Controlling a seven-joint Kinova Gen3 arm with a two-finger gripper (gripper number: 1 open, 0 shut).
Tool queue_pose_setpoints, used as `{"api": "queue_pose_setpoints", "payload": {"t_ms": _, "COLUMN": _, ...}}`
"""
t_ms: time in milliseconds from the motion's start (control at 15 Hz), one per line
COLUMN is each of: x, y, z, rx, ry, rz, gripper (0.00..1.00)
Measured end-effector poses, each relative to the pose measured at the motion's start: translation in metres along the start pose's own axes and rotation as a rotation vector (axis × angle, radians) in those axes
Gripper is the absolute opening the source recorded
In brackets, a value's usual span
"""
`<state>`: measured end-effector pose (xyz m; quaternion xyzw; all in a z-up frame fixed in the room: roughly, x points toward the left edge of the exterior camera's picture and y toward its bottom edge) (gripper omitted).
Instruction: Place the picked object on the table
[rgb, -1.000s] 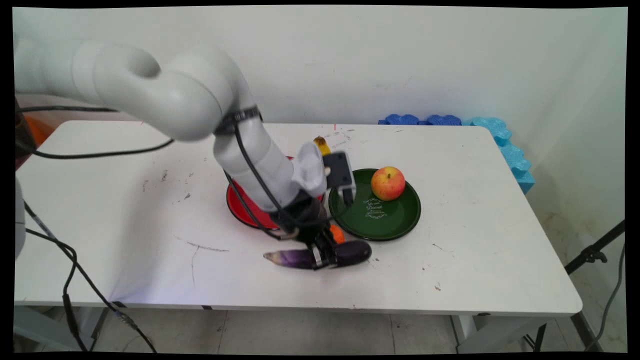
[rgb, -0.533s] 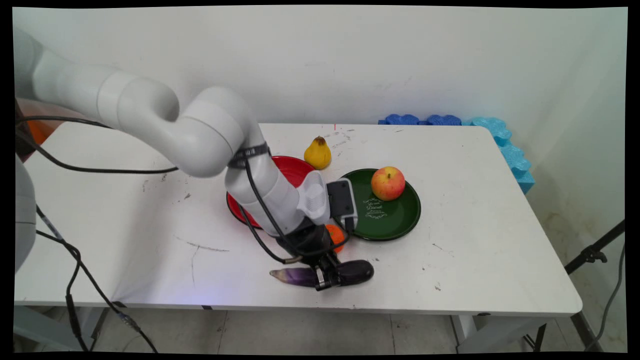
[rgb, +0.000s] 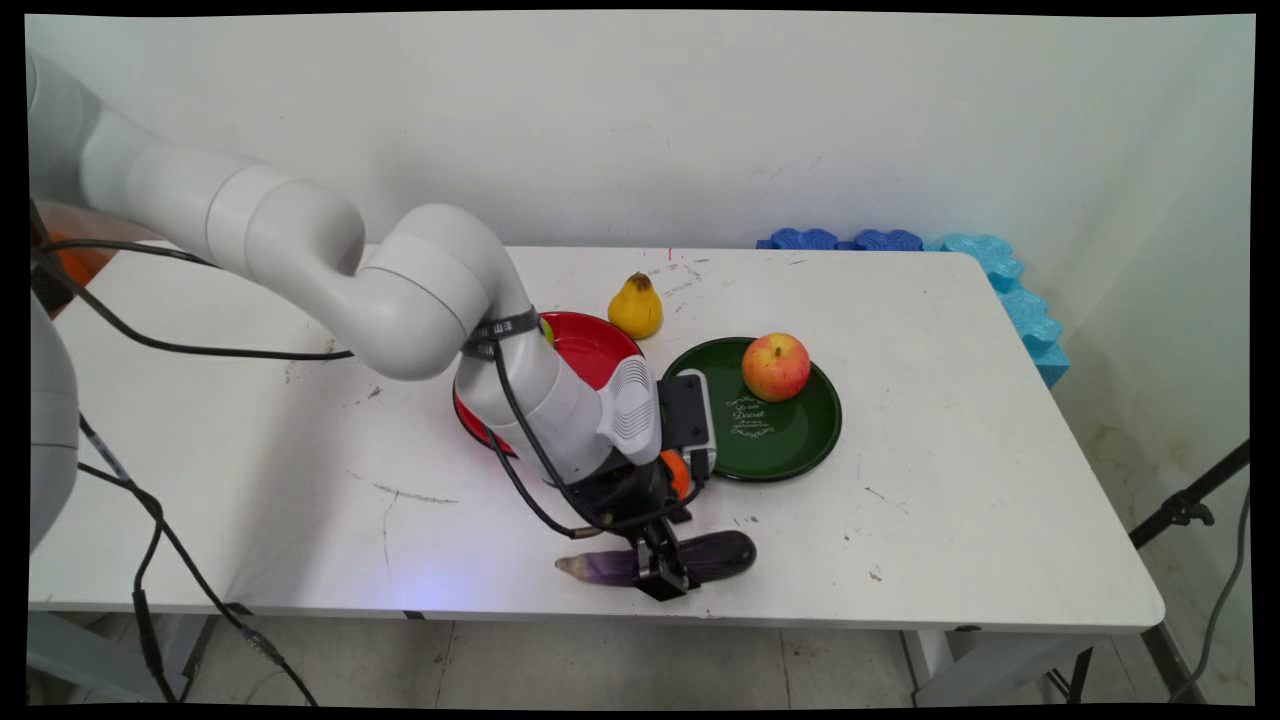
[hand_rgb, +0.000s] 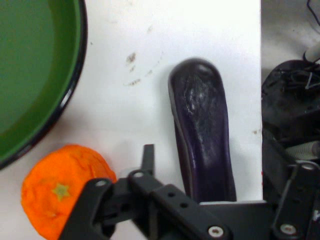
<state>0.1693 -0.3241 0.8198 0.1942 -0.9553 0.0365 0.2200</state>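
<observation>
- The pincer is open above the middle of a purple eggplant, which lies on its side on the white counter close to the near edge.
- In the hand view the eggplant runs up from between the fingers, its dark rounded end pointing away; one finger shows on its left, the other is hidden by the linkage.
- An orange sits on the counter just beside the pincer; in the main view only a sliver of it shows behind the wrist.
- The green plate holds a red-yellow apple at its far side.
- The red plate is largely covered by the arm; what lies on it cannot be made out.
- A yellow pear stands upright behind the red plate.
- The arm reaches in from the left, bends down at the wrist, and points the pincer steeply at the counter.
</observation>
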Motion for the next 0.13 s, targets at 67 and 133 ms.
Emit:
{"api": "queue_pose_setpoints", "payload": {"t_ms": 67, "x": 0.002, "y": -0.0004, "z": -0.0046, "rx": 0.001, "ry": 0.015, "rz": 0.007, "gripper": 1.0}}
{"api": "queue_pose_setpoints", "payload": {"t_ms": 133, "x": 0.0048, "y": -0.0013, "z": -0.0125, "rx": 0.003, "ry": 0.035, "rz": 0.011, "gripper": 1.0}}
